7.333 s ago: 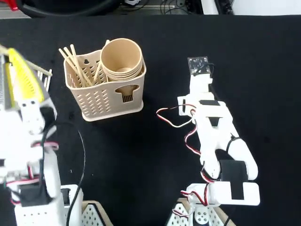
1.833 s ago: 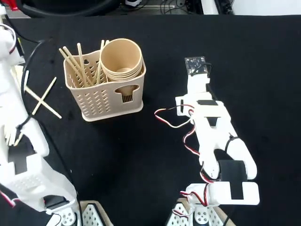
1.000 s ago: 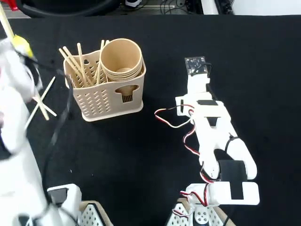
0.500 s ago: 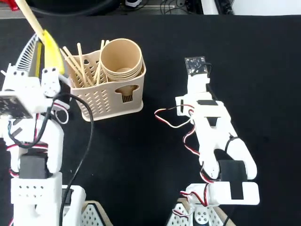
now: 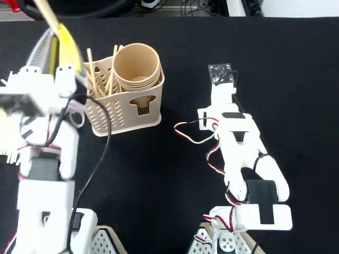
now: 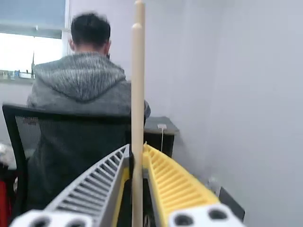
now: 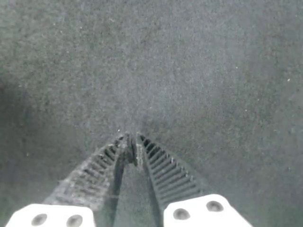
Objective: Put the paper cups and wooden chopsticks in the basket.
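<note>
The beige slotted basket [image 5: 119, 108] stands on the black table and holds a stack of paper cups [image 5: 136, 64] with several wooden chopsticks [image 5: 98, 76] beside them. My left gripper [image 5: 55, 39] is raised just left of the basket, shut on wooden chopsticks [image 5: 48, 15] that stick up past its yellow and grey fingers. In the left wrist view the chopsticks [image 6: 138, 85] rise straight between the fingers of the left gripper [image 6: 137, 158]. My right gripper [image 7: 129, 140] is shut with nothing in it, pointing down at the black table [image 7: 213, 71]. The right arm [image 5: 241, 143] rests folded to the right of the basket.
The black table [image 5: 159, 174] is bare between the two arms and in front of the basket. The arm bases [image 5: 249, 217] stand at the near edge. Cables [image 5: 193, 135] loop beside the right arm.
My left arm has carried the chopsticks right, closer to the basket. The right arm has not moved.
</note>
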### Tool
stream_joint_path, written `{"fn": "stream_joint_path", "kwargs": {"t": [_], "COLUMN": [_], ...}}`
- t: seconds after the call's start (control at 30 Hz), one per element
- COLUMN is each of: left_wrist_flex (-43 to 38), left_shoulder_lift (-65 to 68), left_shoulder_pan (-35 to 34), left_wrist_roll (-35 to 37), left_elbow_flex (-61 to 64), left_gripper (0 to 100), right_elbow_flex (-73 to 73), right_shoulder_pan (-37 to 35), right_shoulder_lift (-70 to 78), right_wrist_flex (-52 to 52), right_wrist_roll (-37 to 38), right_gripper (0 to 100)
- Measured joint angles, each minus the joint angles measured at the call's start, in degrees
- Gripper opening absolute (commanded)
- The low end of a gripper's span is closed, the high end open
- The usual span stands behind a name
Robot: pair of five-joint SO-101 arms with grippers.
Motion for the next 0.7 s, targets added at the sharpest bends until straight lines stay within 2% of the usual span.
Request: {"fn": "stream_joint_path", "kwargs": {"t": [0.13, 0.23, 0.4, 0.53, 0.7], "left_wrist_flex": [-4.7, -5.4, -5.5, -5.5, -5.5], "left_shoulder_lift": [7.8, 11.4, 12.0, 12.0, 12.0], "left_shoulder_pan": [0.0, -1.1, -3.4, -3.3, -3.3], "left_wrist_roll": [0.2, 1.8, 7.4, 8.4, 8.9], "left_elbow_flex": [1.8, 2.2, 3.9, 5.8, 7.4], "left_gripper": [3, 3, 4, 8, 8], "right_elbow_flex": [0.0, 0.0, 0.0, 0.0, 0.0], "right_shoulder_pan": [0.0, 0.0, 0.0, 0.0, 0.0], "right_shoulder_lift": [0.0, 0.0, 0.0, 0.0, 0.0], "right_wrist_flex": [0.0, 0.0, 0.0, 0.0, 0.0], "right_wrist_roll": [0.0, 0.0, 0.0, 0.0, 0.0], "right_gripper": [1.1, 1.1, 1.1, 1.1, 1.1]}}
